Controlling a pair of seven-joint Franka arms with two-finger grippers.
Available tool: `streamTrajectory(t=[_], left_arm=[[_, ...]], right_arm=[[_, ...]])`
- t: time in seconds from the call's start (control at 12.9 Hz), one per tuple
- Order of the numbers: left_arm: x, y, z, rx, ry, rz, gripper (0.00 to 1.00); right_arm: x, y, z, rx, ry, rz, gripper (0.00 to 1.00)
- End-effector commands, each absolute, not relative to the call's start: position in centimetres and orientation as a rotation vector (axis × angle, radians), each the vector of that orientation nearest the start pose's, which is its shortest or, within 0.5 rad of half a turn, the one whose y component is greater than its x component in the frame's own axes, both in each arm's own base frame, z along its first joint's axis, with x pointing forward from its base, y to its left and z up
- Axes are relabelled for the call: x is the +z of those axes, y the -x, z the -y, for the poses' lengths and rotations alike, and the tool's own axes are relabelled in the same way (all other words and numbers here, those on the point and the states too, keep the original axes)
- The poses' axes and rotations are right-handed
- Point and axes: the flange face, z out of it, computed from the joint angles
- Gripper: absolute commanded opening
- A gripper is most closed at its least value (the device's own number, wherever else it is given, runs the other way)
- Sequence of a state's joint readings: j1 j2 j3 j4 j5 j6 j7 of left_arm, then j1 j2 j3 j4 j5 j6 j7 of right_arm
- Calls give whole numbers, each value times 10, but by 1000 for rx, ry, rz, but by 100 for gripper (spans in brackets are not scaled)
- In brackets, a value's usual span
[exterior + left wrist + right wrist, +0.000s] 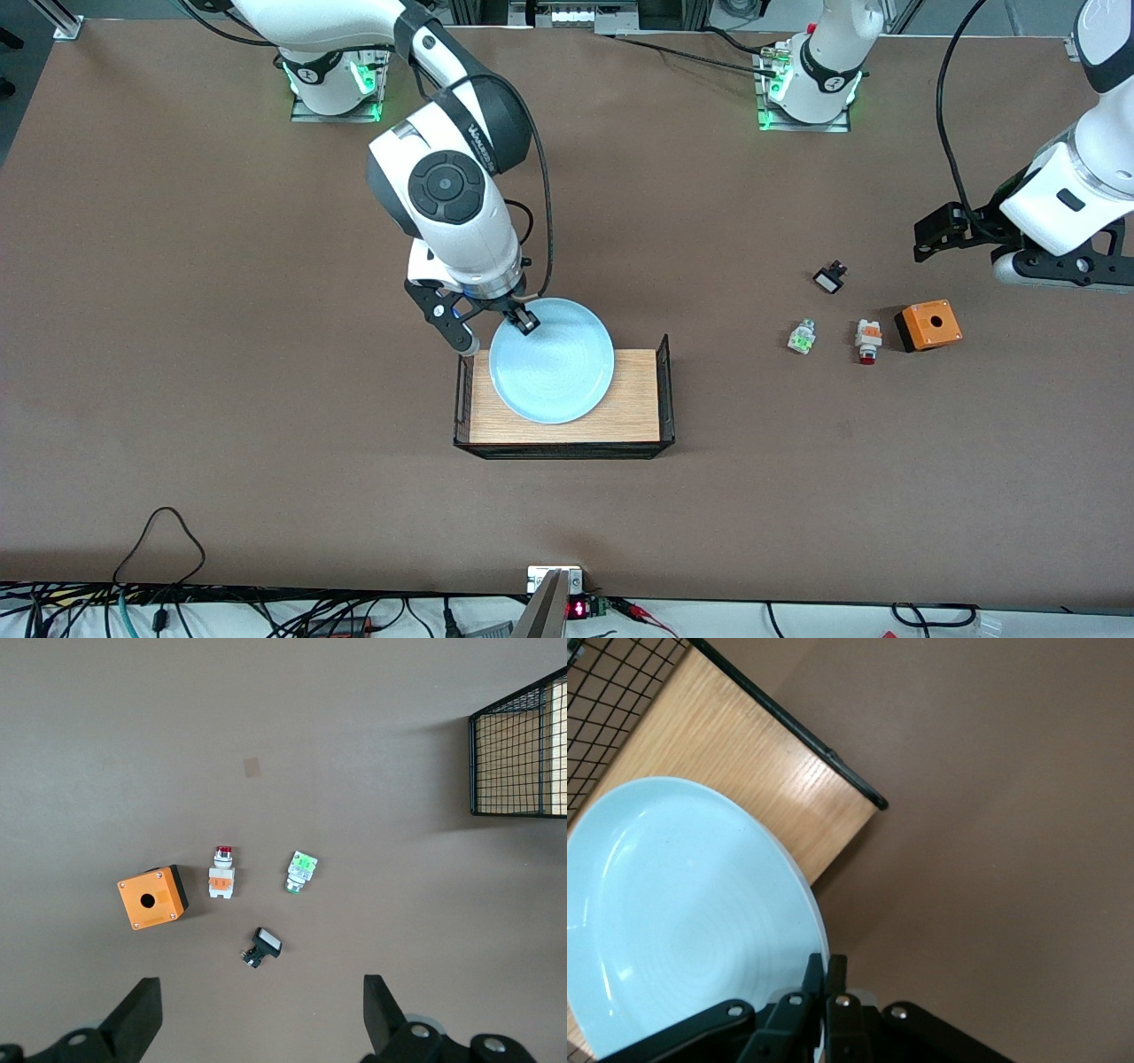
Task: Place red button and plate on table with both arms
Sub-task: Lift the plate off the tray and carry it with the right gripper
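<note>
The pale blue plate [554, 368] [682, 921] lies over the wooden tray [638, 408], its rim overhanging the tray's edge farthest from the front camera. My right gripper [526, 322] [835, 970] is shut on that part of the plate's rim. The red button [868, 340] [222, 873], white with an orange block and a dark red cap, lies on the brown table [221, 354] toward the left arm's end. My left gripper [1059, 266] [261, 1028] hangs high above the table near the small parts, open and holding nothing.
An orange box with a hole [928, 324] [152, 897] lies beside the red button. A green-and-clear part [802, 337] [301, 872] and a small black part [830, 277] [263, 946] lie close by. The tray has black wire ends [523, 753].
</note>
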State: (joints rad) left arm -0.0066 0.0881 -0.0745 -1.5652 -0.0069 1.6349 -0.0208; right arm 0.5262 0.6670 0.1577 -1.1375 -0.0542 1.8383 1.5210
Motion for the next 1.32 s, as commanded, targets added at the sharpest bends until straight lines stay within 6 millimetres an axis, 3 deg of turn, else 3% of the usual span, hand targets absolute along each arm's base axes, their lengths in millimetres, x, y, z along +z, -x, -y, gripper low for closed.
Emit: streamTrajectory(t=[0.0,0.39,0.78,1.01,1.24], left_arm=[[591,-584,46,31,3173,-80,100],[592,-584,45,29,3173,-80,100],[592,-584,46,31,3172,-83,100],[592,-584,46,31,3172,-83,100],[592,-584,46,31,3172,-83,100]], right_arm=[[442,-593,-443,98,2803,-1308,0],[486,-584,-434,207,2770,-1320,0],[512,-575,-420,244,2798,-1315,0],[535,-581,-382,271,2873,-1200,0],[567,-593,-308,322,2979,-966,0]])
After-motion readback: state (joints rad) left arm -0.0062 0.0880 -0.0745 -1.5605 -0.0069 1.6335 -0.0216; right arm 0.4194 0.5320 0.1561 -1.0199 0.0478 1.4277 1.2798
